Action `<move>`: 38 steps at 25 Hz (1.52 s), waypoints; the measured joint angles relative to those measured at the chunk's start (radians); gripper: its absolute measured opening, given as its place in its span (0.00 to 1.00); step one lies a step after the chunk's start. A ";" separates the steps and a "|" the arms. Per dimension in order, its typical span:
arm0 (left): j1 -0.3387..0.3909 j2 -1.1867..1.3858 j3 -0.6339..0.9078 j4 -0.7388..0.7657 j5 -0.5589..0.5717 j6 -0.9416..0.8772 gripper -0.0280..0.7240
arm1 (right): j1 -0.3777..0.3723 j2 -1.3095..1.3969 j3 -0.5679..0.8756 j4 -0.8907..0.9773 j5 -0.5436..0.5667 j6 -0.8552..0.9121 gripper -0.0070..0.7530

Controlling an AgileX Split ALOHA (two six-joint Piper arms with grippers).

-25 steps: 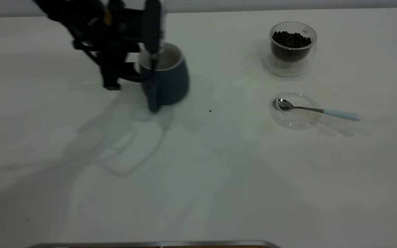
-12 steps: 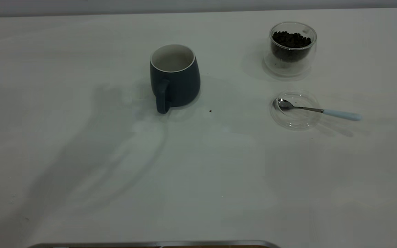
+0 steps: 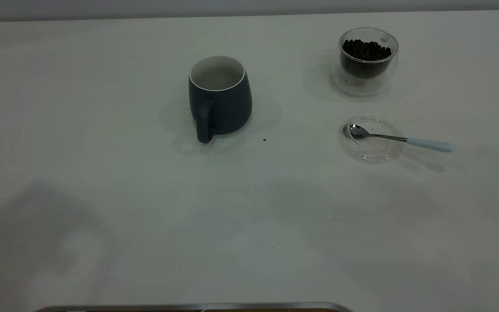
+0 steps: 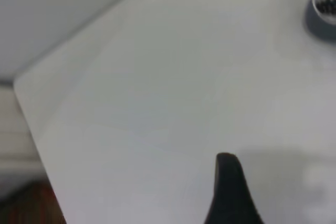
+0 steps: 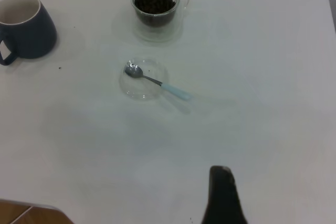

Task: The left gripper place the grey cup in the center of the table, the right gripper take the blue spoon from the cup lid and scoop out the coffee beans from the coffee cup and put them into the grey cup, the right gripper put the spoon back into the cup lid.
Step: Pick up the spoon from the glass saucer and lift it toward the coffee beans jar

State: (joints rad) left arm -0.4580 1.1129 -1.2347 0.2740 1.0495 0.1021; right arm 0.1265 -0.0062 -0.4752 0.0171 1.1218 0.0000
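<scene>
The grey cup (image 3: 220, 102) stands upright on the table (image 3: 249, 225) left of centre, handle toward the near edge, nothing holding it; it also shows in the right wrist view (image 5: 26, 27). The coffee cup (image 3: 367, 60) with coffee beans (image 3: 365, 48) stands at the far right. The cup lid (image 3: 373, 151) lies in front of it, with the blue spoon (image 3: 399, 138) resting bowl-in-lid and handle pointing right. Neither gripper shows in the exterior view. Only a black part of my left gripper (image 4: 227, 192) and of my right gripper (image 5: 221, 195) shows, each above bare table.
The left wrist view shows the table's corner and edge (image 4: 26, 98), with floor beyond. A few dark specks lie near the grey cup (image 3: 264, 139). A metal strip (image 3: 189, 307) runs along the near edge.
The left arm let go of the grey cup and withdrew out of the exterior view to the left. Its shadow slid to the lower left. The cup now stands free.
</scene>
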 joint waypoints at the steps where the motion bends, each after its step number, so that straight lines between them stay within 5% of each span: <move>1: 0.000 -0.027 0.002 -0.014 0.047 -0.001 0.79 | 0.000 0.000 0.000 0.000 0.000 0.000 0.77; 4: 0.000 -0.093 0.045 -0.065 0.115 -0.003 0.79 | 0.000 0.000 0.000 0.000 0.000 0.000 0.77; 20: 0.000 -0.561 0.701 -0.327 0.075 -0.013 0.79 | 0.000 0.000 0.000 0.000 0.000 0.000 0.77; 35: 0.002 -0.937 0.747 -0.327 0.068 -0.016 0.79 | 0.000 0.000 0.000 0.000 0.000 0.000 0.77; 38: 0.050 -0.994 0.747 -0.329 0.072 -0.016 0.79 | 0.000 0.000 0.000 0.000 0.000 0.000 0.77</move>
State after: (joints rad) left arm -0.4081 0.1185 -0.4880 -0.0546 1.1213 0.0862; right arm 0.1265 -0.0062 -0.4752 0.0171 1.1218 0.0000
